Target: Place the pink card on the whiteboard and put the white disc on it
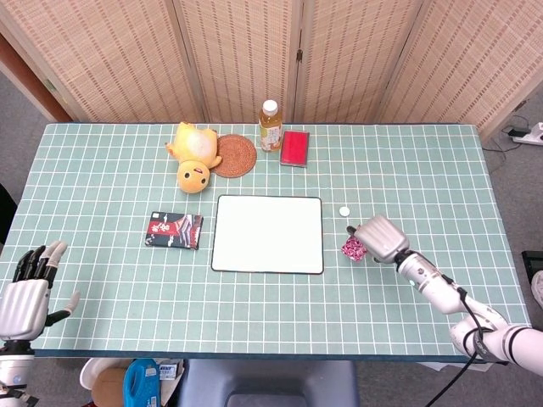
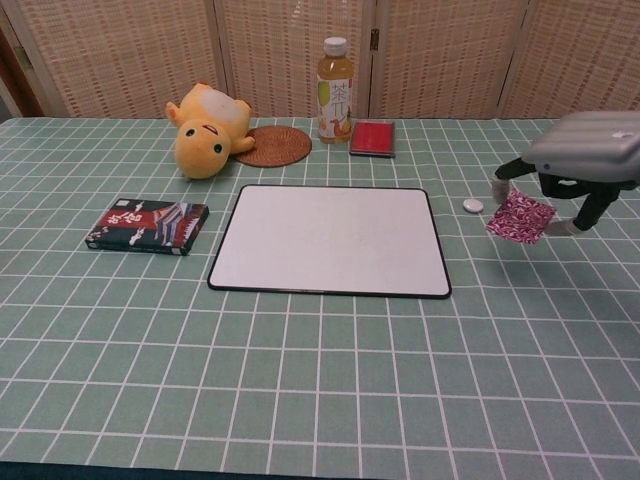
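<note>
My right hand (image 1: 380, 237) holds the pink patterned card (image 1: 353, 248) by its fingertips, lifted off the table just right of the whiteboard (image 1: 267, 234). In the chest view the card (image 2: 520, 217) hangs tilted under the right hand (image 2: 585, 152), above the cloth. The small white disc (image 1: 344, 211) lies on the table between the whiteboard's upper right corner and the card; the chest view shows the disc (image 2: 473, 206) just left of the card and right of the bare whiteboard (image 2: 330, 240). My left hand (image 1: 25, 297) hovers at the near left edge, fingers spread, holding nothing.
A yellow plush toy (image 1: 193, 153), a woven coaster (image 1: 234, 156), a tea bottle (image 1: 270, 125) and a red box (image 1: 294, 147) stand along the back. A dark patterned pack (image 1: 174, 230) lies left of the whiteboard.
</note>
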Robot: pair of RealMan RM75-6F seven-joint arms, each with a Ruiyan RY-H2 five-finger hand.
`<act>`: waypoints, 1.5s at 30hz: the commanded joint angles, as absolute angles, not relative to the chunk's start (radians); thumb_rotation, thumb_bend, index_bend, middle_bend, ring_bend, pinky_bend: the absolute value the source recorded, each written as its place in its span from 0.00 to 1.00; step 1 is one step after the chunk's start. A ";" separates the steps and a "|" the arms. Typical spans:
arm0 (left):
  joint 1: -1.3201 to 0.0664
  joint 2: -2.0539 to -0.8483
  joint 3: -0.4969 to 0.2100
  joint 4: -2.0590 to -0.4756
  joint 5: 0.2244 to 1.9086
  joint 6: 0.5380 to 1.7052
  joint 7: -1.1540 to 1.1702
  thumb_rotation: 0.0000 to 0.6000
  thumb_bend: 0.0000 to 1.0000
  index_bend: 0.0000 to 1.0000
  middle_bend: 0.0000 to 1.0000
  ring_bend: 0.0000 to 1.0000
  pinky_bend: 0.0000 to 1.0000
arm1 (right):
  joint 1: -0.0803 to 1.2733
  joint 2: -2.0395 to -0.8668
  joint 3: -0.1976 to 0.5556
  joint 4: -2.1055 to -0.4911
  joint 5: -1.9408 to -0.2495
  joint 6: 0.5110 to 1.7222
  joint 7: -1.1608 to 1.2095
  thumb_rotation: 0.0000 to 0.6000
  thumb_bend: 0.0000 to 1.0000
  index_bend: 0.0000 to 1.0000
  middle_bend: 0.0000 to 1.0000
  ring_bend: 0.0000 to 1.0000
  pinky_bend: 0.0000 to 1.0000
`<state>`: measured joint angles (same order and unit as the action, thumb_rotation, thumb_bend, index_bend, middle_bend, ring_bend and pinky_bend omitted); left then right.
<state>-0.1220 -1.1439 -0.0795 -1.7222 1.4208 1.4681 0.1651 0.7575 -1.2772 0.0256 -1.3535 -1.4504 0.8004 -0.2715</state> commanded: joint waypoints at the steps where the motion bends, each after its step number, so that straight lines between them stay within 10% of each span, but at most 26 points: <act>1: -0.122 -1.143 -0.079 -1.725 1.424 1.471 0.164 1.00 0.32 0.00 0.00 0.00 0.00 | 0.785 -1.277 0.056 -1.377 -1.421 0.779 -0.292 1.00 0.29 0.31 0.94 1.00 1.00; 26: -0.107 -1.127 -0.068 -1.732 1.439 1.489 0.157 1.00 0.32 0.00 0.00 0.00 0.00 | 1.077 -1.580 0.158 -1.182 -1.147 0.532 -0.496 1.00 0.29 0.30 0.92 1.00 1.00; 45: -0.089 -1.122 -0.066 -1.697 1.428 1.497 0.117 1.00 0.32 0.00 0.00 0.00 0.00 | 1.132 -1.579 0.125 -1.167 -1.008 0.580 -0.572 1.00 0.20 0.03 0.92 1.00 1.00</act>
<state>-0.0889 -1.1224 -0.0657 -1.6975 1.4285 1.4970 0.1167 1.1454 -1.6073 0.1265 -1.1433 -1.0123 0.5565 -0.5806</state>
